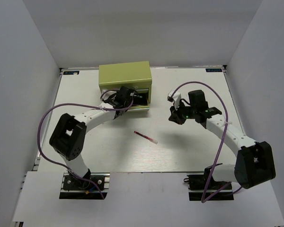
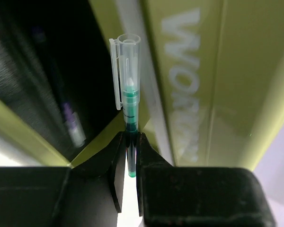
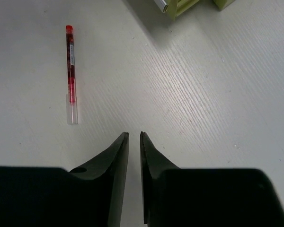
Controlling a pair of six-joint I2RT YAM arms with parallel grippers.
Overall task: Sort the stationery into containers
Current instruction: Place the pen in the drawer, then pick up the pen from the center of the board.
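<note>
Nearly done, I reckon: left gripper [image 2: 130, 140] clamps white-green pen [image 2: 129, 94] at tool chest's [image 1: 124, 75] open drawer [image 2: 38, 71]; only red pen [image 1: 146, 137] on table [image 1: 109, 156]; right gripper [image 3: 134, 137] approx. closed, empty.

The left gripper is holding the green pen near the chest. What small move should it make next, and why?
Probably shift the left gripper slightly toward the open drawer, then release. The green pen is clamped in its jaws, and its capped end seems to sit at the drawer's edge on the olive chest, not clearly over the dark inside.
</note>
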